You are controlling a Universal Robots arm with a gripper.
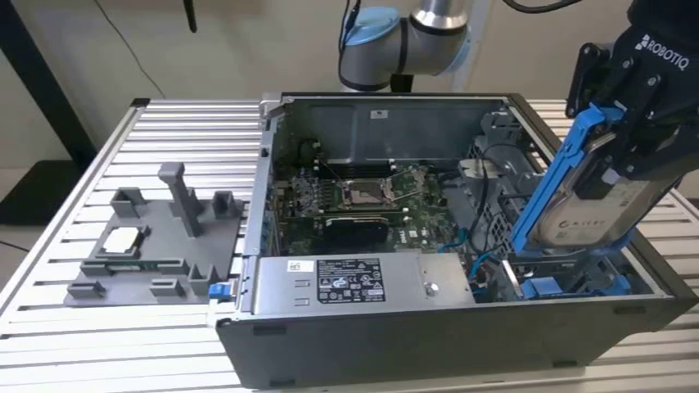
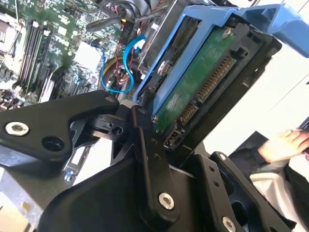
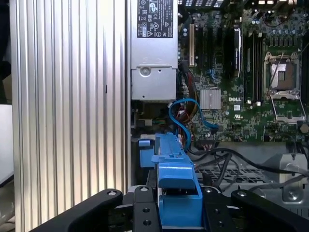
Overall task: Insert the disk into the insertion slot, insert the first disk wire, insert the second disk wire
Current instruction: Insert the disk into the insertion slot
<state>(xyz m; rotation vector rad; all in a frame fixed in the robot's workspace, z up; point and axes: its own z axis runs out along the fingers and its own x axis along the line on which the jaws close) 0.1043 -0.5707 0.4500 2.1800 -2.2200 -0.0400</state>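
The arm [image 1: 407, 37] reaches over the far wall of the open computer case [image 1: 437, 344] and brings its gripper [image 1: 624, 155] down above the case's end on the exterior view's right. The wrist points almost straight down, so the disk [image 1: 584, 209] hangs nearly upright. The fingers [image 2: 145, 145] are closed on the disk and clamp it across its flat faces inside its blue carrier [image 1: 552, 180]. The second wrist view shows the disk's green circuit board [image 2: 198, 82] facing out. The disk's lower end dips inside the case, just above the blue bay fittings [image 1: 568, 286]; I cannot tell whether they touch. In the case the motherboard [image 1: 372, 192] lies in the middle and the power supply [image 1: 349, 282] sits along the near wall. The case stands on a slatted bench [image 1: 164, 344], with a grey fixture [image 1: 153, 246] beside it. A person's hand [image 2: 285, 145] shows beyond the case.
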